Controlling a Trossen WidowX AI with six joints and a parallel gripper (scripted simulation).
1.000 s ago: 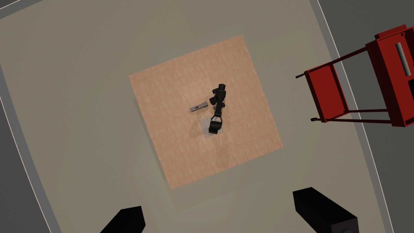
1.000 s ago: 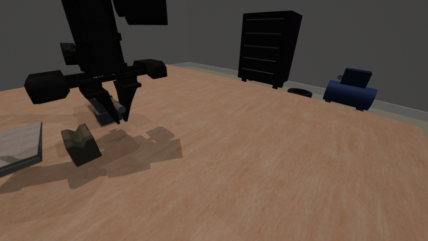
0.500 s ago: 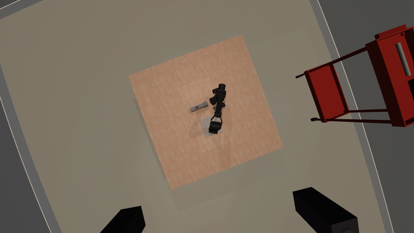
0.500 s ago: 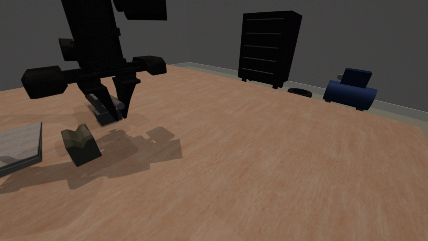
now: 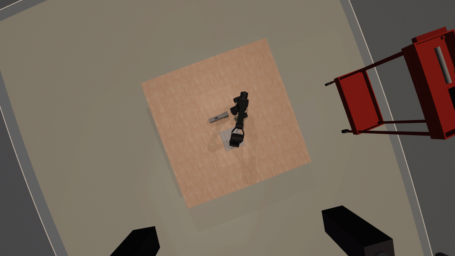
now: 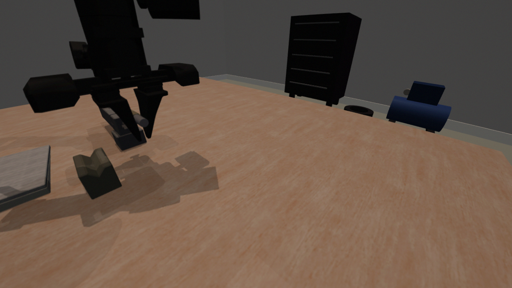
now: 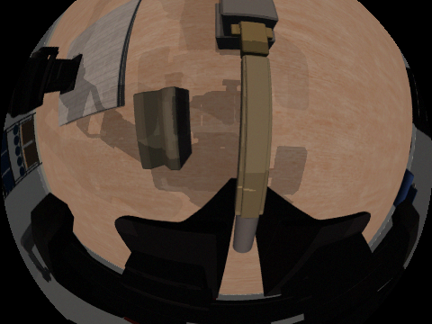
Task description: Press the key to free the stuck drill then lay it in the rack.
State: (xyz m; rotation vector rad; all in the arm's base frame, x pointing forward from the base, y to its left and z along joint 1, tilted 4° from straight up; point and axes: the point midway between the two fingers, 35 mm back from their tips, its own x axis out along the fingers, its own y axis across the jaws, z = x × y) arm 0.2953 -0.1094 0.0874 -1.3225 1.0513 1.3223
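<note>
My gripper (image 6: 144, 138) (image 7: 243, 184) is shut on the drill (image 6: 142, 121) (image 7: 255, 135), a long brass-coloured body with a grey round end. The drill is above the table and points away from the wrist camera. Its far brass collar overlaps the end of the grey housing (image 5: 223, 115) (image 6: 129, 140) (image 7: 248, 10) in the wrist view; I cannot tell whether they touch. A dark oval on top of the housing may be the key (image 5: 216, 118). The rack, a V-notched olive block (image 6: 96, 175) (image 7: 155, 130), stands left of the drill in the wrist view, its groove unoccupied.
A flat grey plate (image 5: 224, 137) (image 6: 25, 171) (image 7: 101, 58) lies beyond the rack and under the arm's base. All stand on the square wooden table top (image 5: 197, 168) (image 6: 322, 200). A red cart (image 5: 359, 101), a black cabinet (image 6: 317, 57) and a blue compressor (image 6: 417, 113) are off the table.
</note>
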